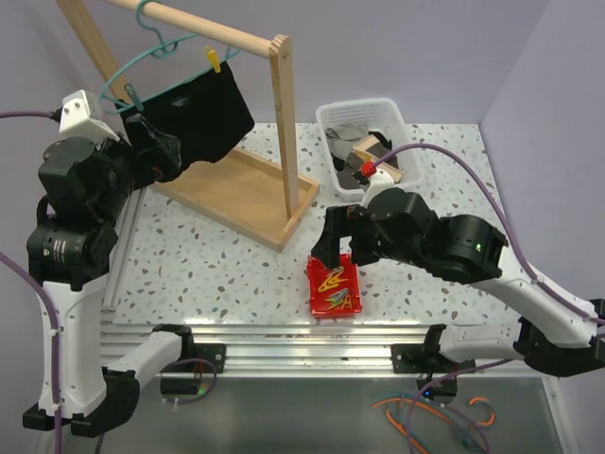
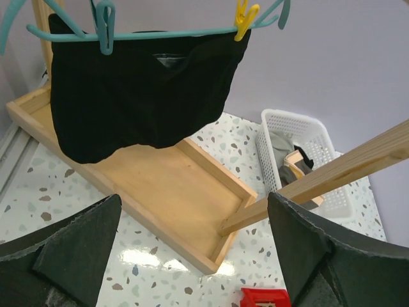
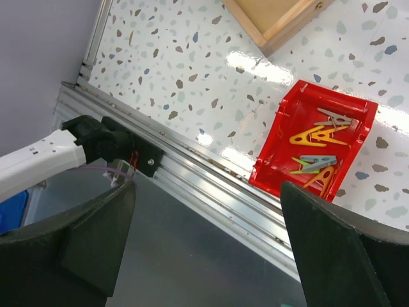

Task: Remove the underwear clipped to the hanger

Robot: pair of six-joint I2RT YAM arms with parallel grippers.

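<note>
The black underwear [image 1: 203, 113] hangs from the teal wire hanger [image 1: 156, 47], whose hook sits over the wooden rod. A teal clip [image 2: 104, 25] and a yellow clip [image 2: 244, 16] pin the underwear [image 2: 140, 96] to the hanger's bar [image 2: 172, 33]. My left gripper [image 1: 168, 151] is open and empty, close to the underwear's lower left side; in the left wrist view [image 2: 195, 256] it sits below the fabric and apart from it. My right gripper [image 1: 345, 251] is open and empty, high over the table near a red tray; it also shows in the right wrist view [image 3: 211, 249].
The wooden rack's post [image 1: 281, 123] rises from its flat wooden base [image 1: 236, 194]. A red tray [image 1: 319, 284] holds several loose clips and also shows in the right wrist view [image 3: 271, 153]. A white basket [image 1: 402, 128] with cloths stands at the back right. Aluminium rails [image 1: 284, 340] line the near edge.
</note>
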